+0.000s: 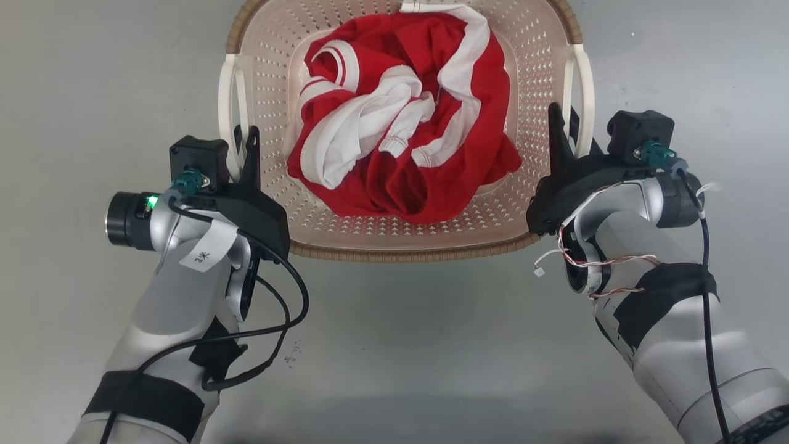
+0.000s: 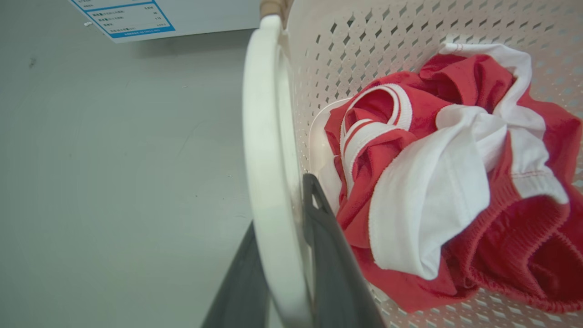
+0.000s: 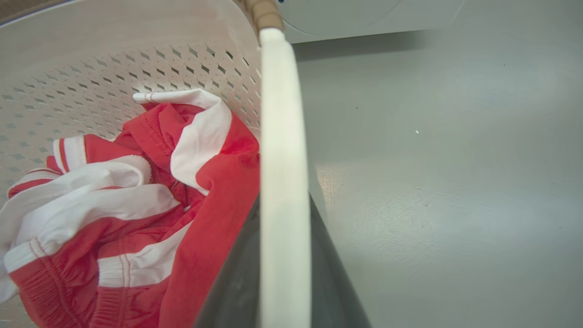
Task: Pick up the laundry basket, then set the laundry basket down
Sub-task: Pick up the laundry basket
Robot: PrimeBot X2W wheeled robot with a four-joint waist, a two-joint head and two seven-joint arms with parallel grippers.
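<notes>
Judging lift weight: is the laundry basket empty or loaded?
Loaded: crumpled red-and-white clothing lies inside the cream perforated plastic laundry basket, covering most of its floor.

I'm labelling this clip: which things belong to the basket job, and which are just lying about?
Job: laundry basket; left gripper clamping left handle; right gripper clamping right handle.
Lying about: red-and-white garment inside the basket; blue-bordered label; grey floor.

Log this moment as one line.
left gripper: shut on left handle | right gripper: shut on right handle | laundry basket: holds red-white garment
</notes>
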